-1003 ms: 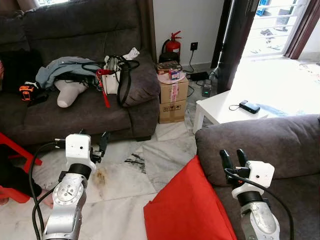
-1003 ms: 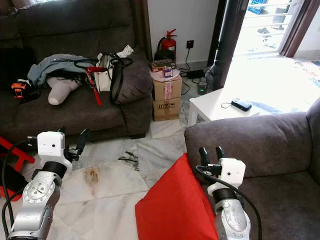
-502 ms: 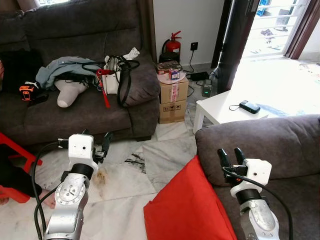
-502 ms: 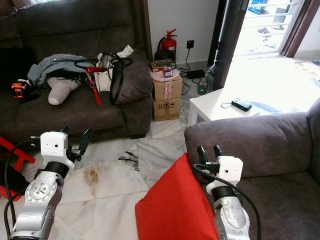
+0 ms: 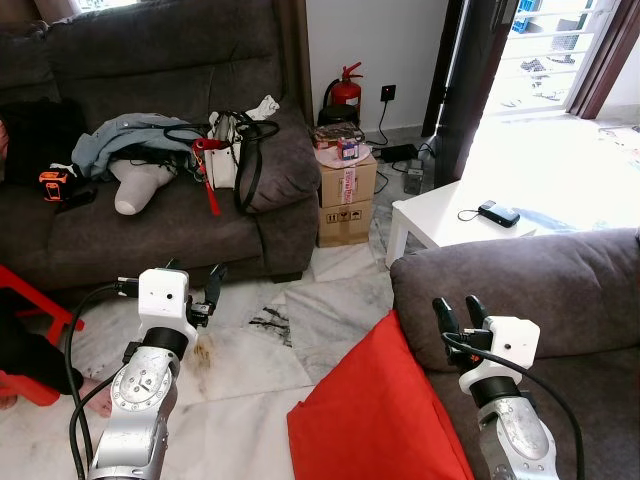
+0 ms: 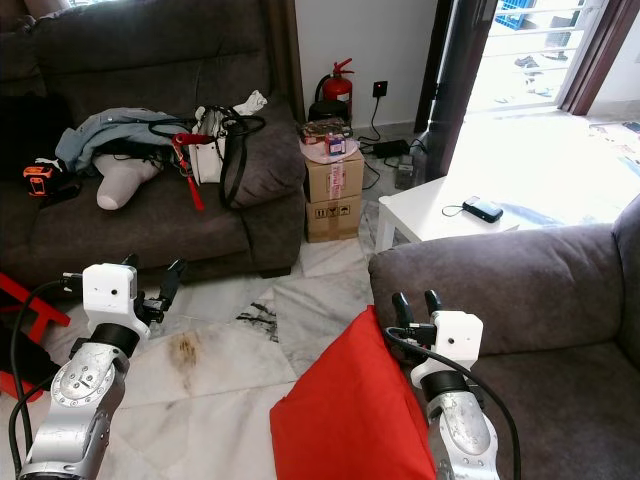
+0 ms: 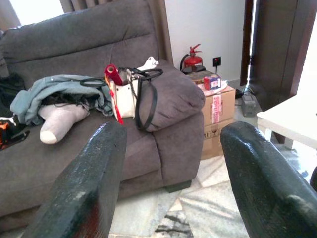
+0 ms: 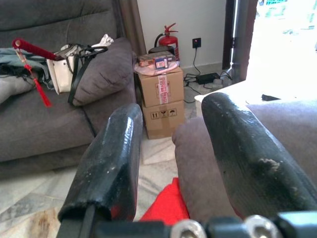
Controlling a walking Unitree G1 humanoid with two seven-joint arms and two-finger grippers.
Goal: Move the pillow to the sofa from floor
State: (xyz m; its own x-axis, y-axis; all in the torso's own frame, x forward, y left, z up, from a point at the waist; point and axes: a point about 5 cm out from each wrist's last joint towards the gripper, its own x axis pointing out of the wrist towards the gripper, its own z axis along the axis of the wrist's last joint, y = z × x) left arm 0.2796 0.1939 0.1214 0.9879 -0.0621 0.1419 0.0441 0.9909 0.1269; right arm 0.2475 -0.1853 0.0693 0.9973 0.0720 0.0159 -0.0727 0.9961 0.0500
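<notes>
Leaning on the marble floor (image 5: 240,400) against the arm of the near sofa (image 5: 540,290), your red pillow (image 5: 375,415) sits just beside and below the right hand (image 5: 454,312), whose two fingers stand apart with nothing between them, raised over the pillow's upper corner and the sofa arm, not touching the fabric as far as you can tell. Your left hand (image 5: 193,279) hangs well off to the other side above a brown stain on the floor, fingers spread wide and empty. Two stacked cardboard boxes (image 5: 346,205) stand by the far sofa (image 5: 150,200); you can see red print on tape and black handling marks, but none of it reads clearly. Behind them stands a red fire extinguisher (image 5: 346,90). The far sofa carries clothes, a white bag (image 5: 225,155) and an orange tool (image 5: 52,184). A white table (image 5: 455,225) holding a dark device (image 5: 498,213) stands beyond the near sofa's arm
</notes>
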